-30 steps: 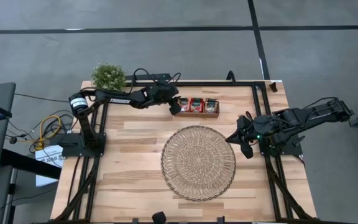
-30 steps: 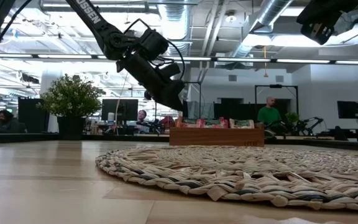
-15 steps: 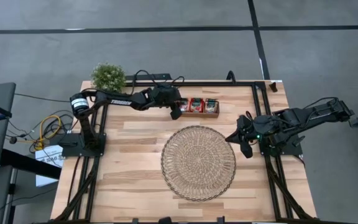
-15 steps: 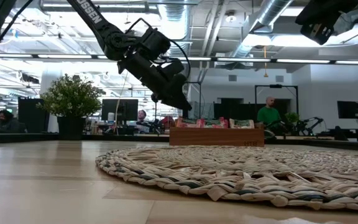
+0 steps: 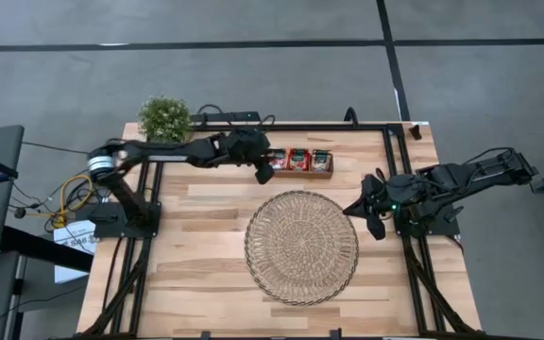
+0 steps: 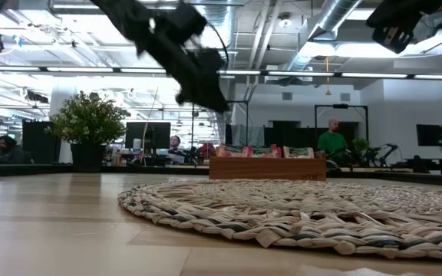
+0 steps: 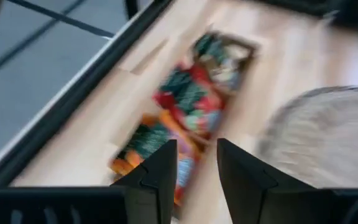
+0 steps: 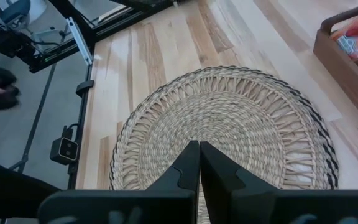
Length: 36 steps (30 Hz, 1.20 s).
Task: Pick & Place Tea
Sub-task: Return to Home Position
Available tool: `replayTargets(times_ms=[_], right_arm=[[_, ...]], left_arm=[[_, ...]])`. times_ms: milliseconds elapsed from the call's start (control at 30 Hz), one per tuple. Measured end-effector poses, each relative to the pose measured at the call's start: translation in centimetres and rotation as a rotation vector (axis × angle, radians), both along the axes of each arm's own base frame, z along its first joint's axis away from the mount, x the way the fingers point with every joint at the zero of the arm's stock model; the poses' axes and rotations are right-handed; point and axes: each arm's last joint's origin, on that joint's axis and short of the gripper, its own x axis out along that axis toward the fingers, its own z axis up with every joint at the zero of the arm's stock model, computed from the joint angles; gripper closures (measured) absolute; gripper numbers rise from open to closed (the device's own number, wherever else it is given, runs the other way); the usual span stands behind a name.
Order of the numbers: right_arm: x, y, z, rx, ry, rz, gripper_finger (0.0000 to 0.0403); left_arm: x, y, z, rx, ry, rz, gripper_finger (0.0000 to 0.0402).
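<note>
Wooden table (image 5: 206,208), woven mat (image 5: 301,247) at centre — tea (image 5: 298,160) sits in the tray (image 5: 302,173) at the far edge.
My left gripper (image 5: 264,174) hangs by the tray's end, fingers spread, empty; my right gripper (image 5: 371,225) waits beside the mat — fingers pressed together.

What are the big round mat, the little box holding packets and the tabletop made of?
Round mat: woven straw or similar plant fibre, matte; braided coils and open loops show.
Box: probably wood, dark brown, smooth flat walls.
Tabletop: pale wooden strips, grain and joints visible, slight sheen.
</note>
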Motion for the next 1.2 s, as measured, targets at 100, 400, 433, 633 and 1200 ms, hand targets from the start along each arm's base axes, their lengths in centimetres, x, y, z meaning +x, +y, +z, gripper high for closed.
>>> replayTargets(times_ms=[100, 400, 433, 633, 1200], right_arm=[[-0.8, -0.2, 0.4, -0.022, -0.025, 0.018, 0.04], [-4.8, -2.0, 1.6, -0.078, -0.132, -0.024, 0.04], [-5.4, -2.2, 1.7, -0.077, -0.148, -0.036, 0.04], [-8.5, -3.1, 2.0, -0.051, -0.22, -0.092, 0.04], [-10.2, -3.0, -0.5, 0.075, -0.546, 0.039, 0.04]], left_arm=[[-2.1, -1.9, 3.3, -0.074, -0.019, -0.046, 0.0296], [-10.7, -6.4, 11.3, -0.084, -0.102, -0.05, 0.0296], [-11.8, -6.7, 11.7, -0.088, -0.096, -0.03, 0.0296], [-18.1, -8.2, 13.4, -0.125, -0.087, 0.093, 0.0296], [-27.5, -10.9, 10.4, -0.178, -0.365, 0.088, 0.0296]])
